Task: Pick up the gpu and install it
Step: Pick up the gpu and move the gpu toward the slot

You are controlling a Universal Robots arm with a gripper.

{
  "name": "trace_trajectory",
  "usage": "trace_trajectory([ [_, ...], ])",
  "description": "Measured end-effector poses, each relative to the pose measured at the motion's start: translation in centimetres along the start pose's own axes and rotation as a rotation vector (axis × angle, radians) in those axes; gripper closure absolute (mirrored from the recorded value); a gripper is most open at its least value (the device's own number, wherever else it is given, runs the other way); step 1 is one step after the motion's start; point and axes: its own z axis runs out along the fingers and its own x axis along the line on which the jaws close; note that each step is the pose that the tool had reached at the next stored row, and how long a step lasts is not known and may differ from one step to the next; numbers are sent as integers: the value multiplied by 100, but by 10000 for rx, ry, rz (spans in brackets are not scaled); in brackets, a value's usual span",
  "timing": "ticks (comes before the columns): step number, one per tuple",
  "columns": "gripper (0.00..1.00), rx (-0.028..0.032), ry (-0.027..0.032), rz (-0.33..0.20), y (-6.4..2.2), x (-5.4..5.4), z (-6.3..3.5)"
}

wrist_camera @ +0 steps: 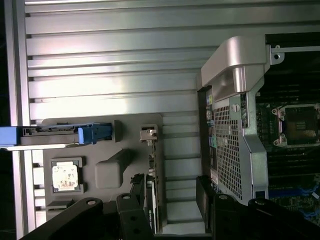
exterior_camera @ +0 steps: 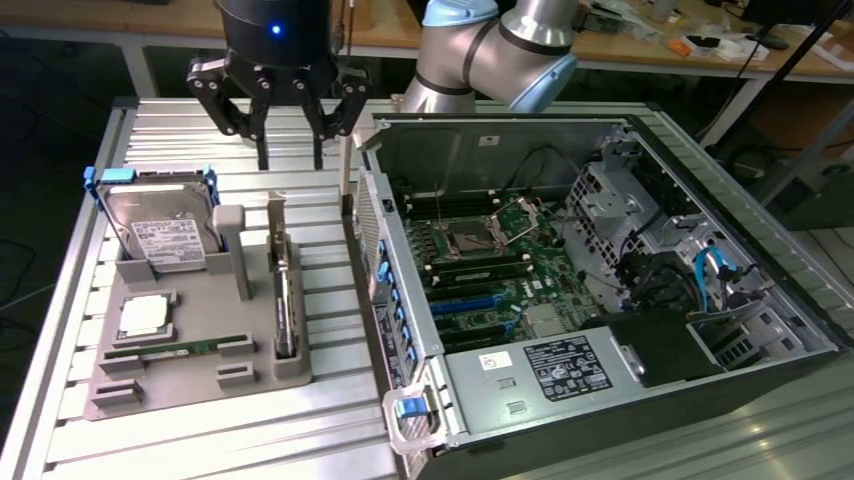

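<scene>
Black linked-finger end effector (exterior_camera: pixel 291 158), released and empty, above ribbed aluminium counter (exterior_camera: pixel 174 130); thin dark gpu (exterior_camera: pixel 280 290), silvery bracket, upright in matte grey holder (exterior_camera: pixel 187 378); board face hidden edge-on.

gpu (exterior_camera: pixel 282 300): dark board with a silvery metal bracket
gripper (exterior_camera: pixel 291 162): black, with one blue light glowing on its body
arm (exterior_camera: pixel 514 40): silver-grey with pale blue joint caps
hard drive (exterior_camera: pixel 163 235): silver with a white label, in a blue frame
RAM stick (exterior_camera: pixel 174 350): green
holder (exterior_camera: pixel 200 385): plain grey
bench (exterior_camera: pixel 200 440): silvery, ribbed in parallel slats
computer case (exterior_camera: pixel 467 150): grey metal, with a blue latch at the front corner
motherboard (exterior_camera: pixel 487 270): dark green with blue slots
</scene>
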Motion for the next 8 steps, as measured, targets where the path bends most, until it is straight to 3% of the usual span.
trace_trajectory([
  [8, 46, 0, 0, 0, -3, 1, 34],
])
